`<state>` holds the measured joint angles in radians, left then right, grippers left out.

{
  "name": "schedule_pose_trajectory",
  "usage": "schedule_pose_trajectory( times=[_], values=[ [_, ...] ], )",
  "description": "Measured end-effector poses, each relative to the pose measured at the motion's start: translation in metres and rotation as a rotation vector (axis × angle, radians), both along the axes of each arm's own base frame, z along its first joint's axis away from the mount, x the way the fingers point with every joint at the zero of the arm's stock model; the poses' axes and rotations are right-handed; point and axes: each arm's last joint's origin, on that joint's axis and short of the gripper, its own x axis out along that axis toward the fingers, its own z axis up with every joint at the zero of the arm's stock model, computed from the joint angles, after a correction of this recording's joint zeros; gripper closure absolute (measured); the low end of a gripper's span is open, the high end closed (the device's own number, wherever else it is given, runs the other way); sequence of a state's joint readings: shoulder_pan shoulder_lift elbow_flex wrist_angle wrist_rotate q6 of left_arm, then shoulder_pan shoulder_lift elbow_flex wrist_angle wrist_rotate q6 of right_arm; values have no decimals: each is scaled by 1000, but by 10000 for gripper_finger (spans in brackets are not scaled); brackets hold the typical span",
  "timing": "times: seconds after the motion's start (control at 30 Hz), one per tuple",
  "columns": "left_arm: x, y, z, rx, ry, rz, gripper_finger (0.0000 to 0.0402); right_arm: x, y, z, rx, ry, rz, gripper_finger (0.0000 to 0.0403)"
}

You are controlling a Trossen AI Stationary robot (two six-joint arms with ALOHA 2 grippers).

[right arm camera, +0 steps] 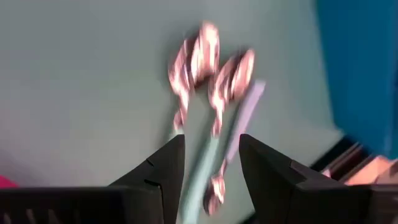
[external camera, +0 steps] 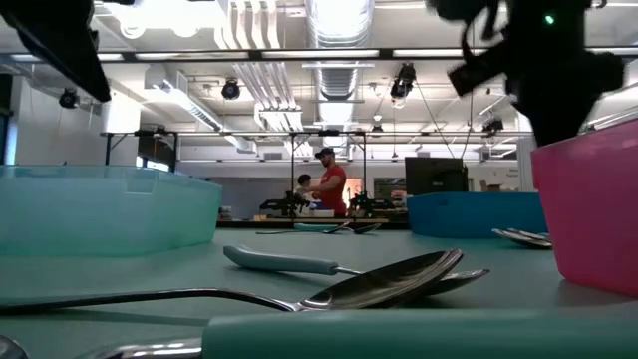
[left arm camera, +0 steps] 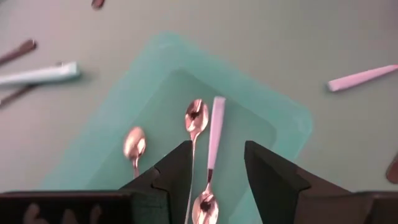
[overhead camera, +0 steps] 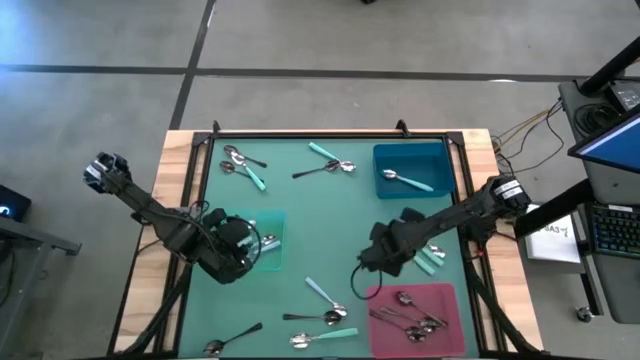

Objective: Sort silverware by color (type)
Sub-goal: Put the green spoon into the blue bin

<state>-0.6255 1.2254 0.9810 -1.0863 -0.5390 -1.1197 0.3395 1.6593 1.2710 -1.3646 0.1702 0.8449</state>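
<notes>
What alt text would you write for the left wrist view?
The left hand, fingers apart, hangs over a pale green tray holding three spoons, one pale-handled. More spoons lie on the green table around it.

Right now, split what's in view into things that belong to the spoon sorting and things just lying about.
Belongs to the job:
- loose spoons on the mat
- teal tray, spoons inside
- blue tray, one spoon inside
- pink tray, dark spoons inside
- left pincer, open over the teal tray
- right pincer, open

Just lying about:
- keyboard
- cables
- paper sheet
</notes>
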Motion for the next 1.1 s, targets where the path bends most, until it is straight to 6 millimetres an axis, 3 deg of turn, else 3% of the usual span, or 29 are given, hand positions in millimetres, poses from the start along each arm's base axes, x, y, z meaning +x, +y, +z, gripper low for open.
schedule_pose_trajectory(
  times=[0.13, 0.4, 0.57, 0.83, 1.1],
  values=[
    [7, -5, 3, 35, 14, -52, 271, -21, -8, -9, 90, 38, -44, 267],
    [16, 2, 0, 124, 7, -20, 271, -51, -14, -18, 294, -185, -68, 274],
    [20, 11, 0, 124, 9, 25, 271, -63, -20, -23, 322, -259, -66, 268],
    [27, 29, 1, 153, 37, 57, 271, -65, -30, -52, 304, -223, -91, 269],
    [30, 35, 2, 162, 48, 69, 271, -55, -37, -69, 291, -176, -71, 277]
  ],
)
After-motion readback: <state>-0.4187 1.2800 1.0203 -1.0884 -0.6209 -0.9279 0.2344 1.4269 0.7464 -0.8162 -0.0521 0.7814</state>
